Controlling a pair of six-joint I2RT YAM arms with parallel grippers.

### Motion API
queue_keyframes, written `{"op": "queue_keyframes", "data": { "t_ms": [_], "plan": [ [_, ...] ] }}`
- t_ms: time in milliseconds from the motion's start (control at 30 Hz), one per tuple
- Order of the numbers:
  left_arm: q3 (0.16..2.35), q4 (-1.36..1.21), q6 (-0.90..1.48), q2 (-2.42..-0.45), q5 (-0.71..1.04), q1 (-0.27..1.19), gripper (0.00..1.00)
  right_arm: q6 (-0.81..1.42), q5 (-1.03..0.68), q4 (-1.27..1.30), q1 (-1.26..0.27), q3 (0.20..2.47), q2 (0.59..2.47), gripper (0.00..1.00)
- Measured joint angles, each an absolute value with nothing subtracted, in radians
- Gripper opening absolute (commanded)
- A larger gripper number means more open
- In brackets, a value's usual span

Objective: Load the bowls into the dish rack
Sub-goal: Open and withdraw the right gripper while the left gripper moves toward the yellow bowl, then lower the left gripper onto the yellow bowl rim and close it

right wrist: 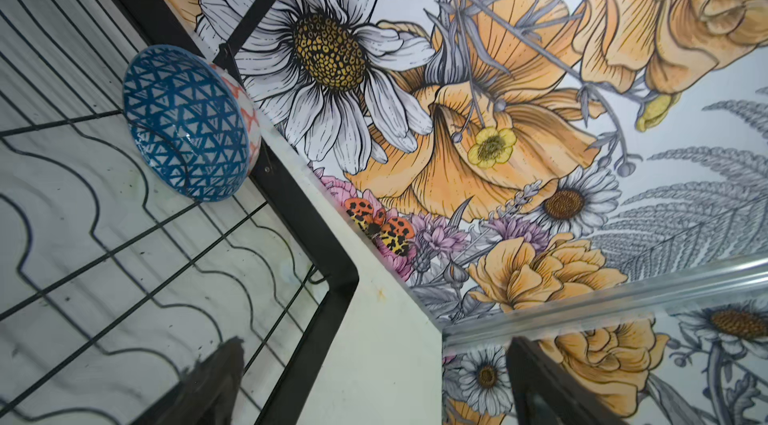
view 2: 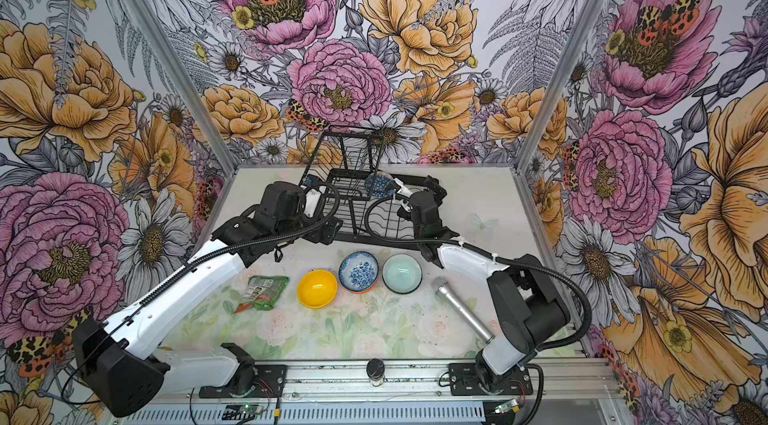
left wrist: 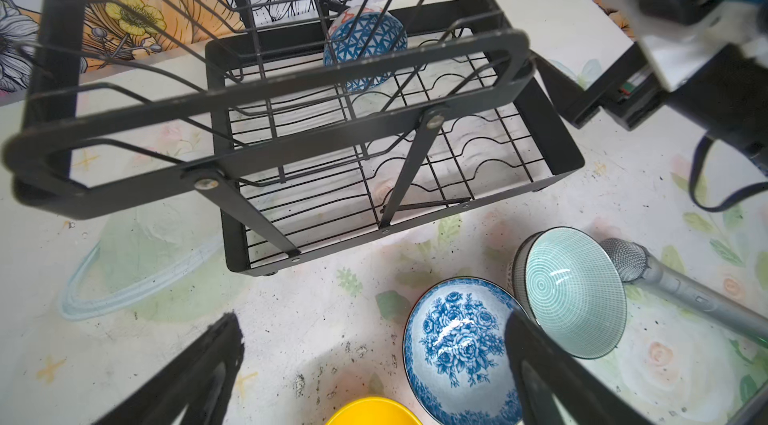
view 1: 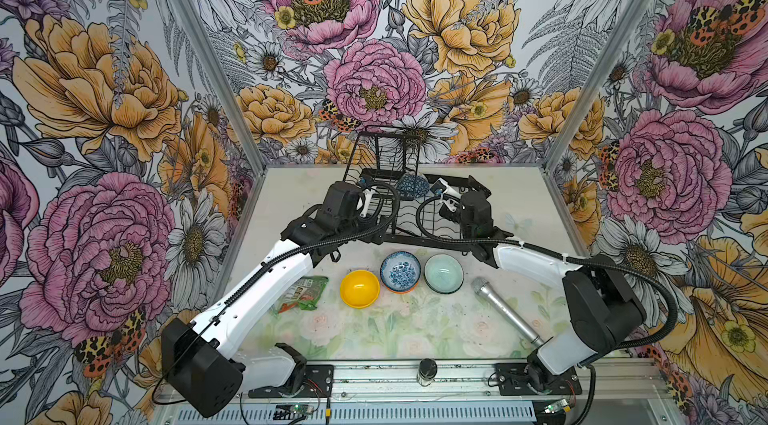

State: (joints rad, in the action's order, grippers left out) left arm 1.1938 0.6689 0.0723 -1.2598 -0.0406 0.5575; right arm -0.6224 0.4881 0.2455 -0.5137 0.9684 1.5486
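We list: blue geometric-patterned round bowl (view 1: 411, 187) standing on edge in black wire dish rack (left wrist: 552, 153), upper centre of frame (wavy slots prop it, we judge); left gripper (left wrist: 374, 327) and right gripper (right wrist: 374, 346) spread, empty.

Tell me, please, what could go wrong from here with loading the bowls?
The blue geometric bowl stands on edge in the dish rack near the right gripper; a bump might topple it. The floral bowl sits close beside the yellow bowl; lifting one may bump the other. The microphone beside the mint bowl could get knocked.
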Motion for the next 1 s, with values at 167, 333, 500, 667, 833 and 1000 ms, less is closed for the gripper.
{"op": "queue_keyframes", "data": {
  "t_ms": [167,333,500,667,833,1000],
  "plan": [
    [1.163,0.665,0.083,-1.222,-0.044,0.549,0.99,-0.333,0.474,-0.136,-0.542,1.119,1.469,1.00],
    [1.113,0.662,0.101,-1.168,-0.041,0.544,0.99,-0.116,0.418,-0.417,-0.551,1.182,1.407,1.00],
    [1.056,0.670,0.125,-1.140,-0.028,0.542,0.99,0.006,0.366,-0.619,-0.551,1.229,1.401,0.99],
    [0.984,0.677,0.162,-1.127,-0.011,0.541,0.99,0.060,0.340,-0.713,-0.551,1.275,1.400,0.99],
    [0.888,0.677,0.245,-1.126,-0.007,0.541,0.99,0.077,0.327,-0.748,-0.551,1.277,1.401,0.99],
    [0.791,0.688,0.356,-1.126,-0.028,0.538,0.97,0.084,0.316,-0.756,-0.551,1.277,1.402,0.99]
  ]
}}
